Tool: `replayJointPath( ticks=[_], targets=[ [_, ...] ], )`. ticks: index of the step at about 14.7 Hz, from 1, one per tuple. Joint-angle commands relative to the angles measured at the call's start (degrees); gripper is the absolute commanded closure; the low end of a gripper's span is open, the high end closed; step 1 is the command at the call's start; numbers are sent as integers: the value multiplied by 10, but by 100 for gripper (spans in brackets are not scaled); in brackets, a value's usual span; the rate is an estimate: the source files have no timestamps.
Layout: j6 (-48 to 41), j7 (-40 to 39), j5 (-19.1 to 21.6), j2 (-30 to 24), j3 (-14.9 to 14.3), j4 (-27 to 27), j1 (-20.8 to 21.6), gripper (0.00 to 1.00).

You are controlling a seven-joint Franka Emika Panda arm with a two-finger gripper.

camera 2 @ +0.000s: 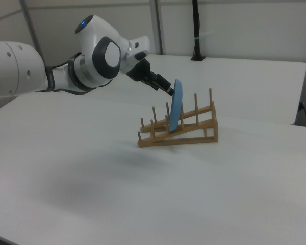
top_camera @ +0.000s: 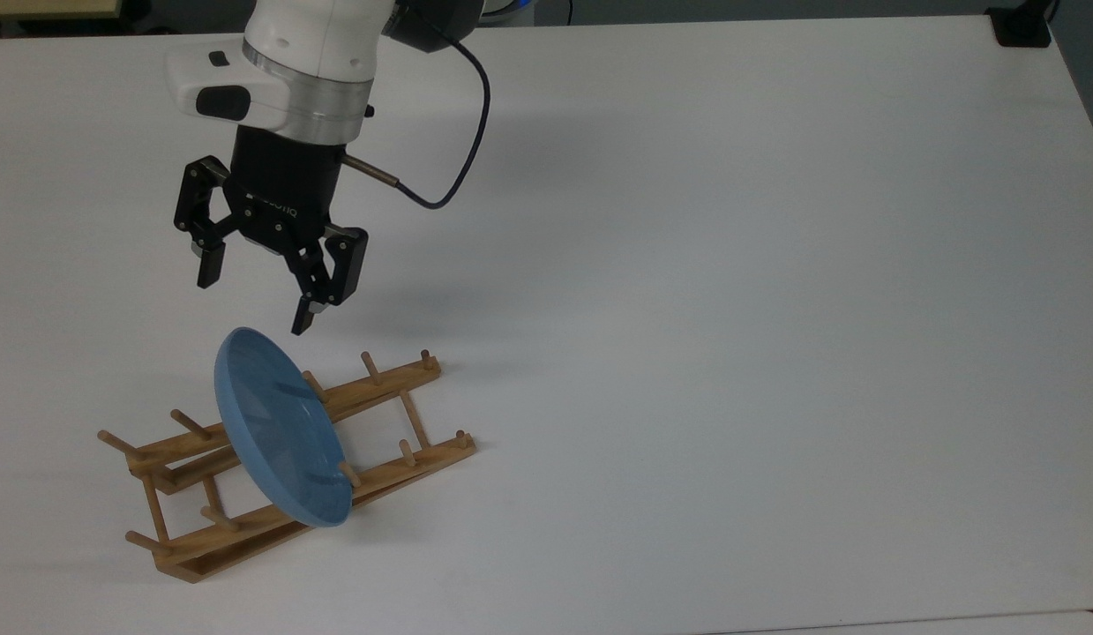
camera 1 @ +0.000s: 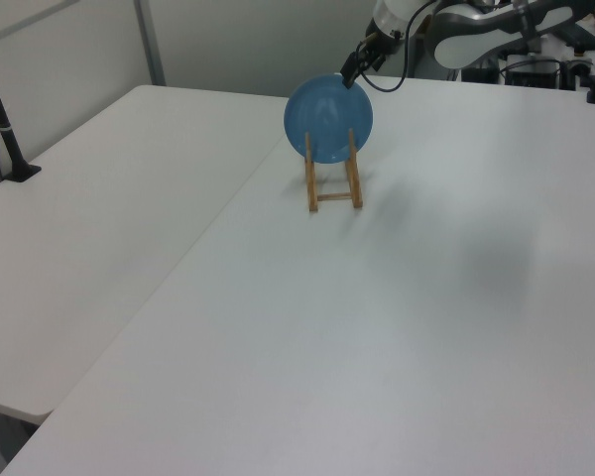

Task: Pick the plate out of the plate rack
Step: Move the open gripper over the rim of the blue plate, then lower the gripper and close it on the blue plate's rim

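- Plate (top_camera: 277, 425): light blue, standing on edge between the pegs of the plate rack (top_camera: 383, 384), near the rack's middle.
- Gripper (top_camera: 253, 298): fingers spread apart, holding nothing, poised just beside the plate's upper rim, apart from it.
- Table (top_camera: 731, 309): white, carrying the rack.

the arm behind the gripper (top_camera: 255, 302) is cut off by the top view's upper edge, and by the right view's left edge. below the gripper, the plate (top_camera: 280, 429) hides the middle of the plate rack (top_camera: 383, 384). in the left view the gripper (camera 1: 353, 72) looks to overlap the plate's (camera 1: 327, 119) rim, though contact cannot be judged.
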Motion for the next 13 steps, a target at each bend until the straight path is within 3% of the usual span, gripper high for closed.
replayJointPath(
  ticks=[1,8,13],
  targets=[
    [11,64,-49,15,-14,4,4,10],
    [54,114,-78,50,-27,15,5,25],
    [54,114,-85,53,-28,16,4,72]
  ],
)
